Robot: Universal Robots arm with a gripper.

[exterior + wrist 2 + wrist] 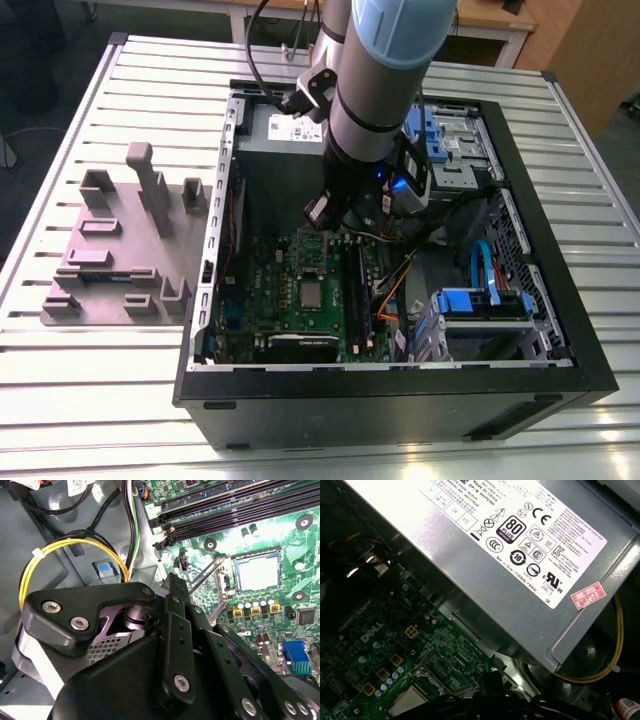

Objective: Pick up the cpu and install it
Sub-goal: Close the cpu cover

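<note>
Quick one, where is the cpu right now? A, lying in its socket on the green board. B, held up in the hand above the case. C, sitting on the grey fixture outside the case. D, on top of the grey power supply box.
A: the cpu lies flat inside the metal-framed socket on the green board, its silvery top showing, also visible in the exterior view.

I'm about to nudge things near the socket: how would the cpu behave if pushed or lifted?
The cpu looks thin, flat and square, so probably light and unable to roll. Its smooth silvery top may be slippery. It lies inside the socket frame on the green motherboard, so a sideways push would likely be blocked.
</note>
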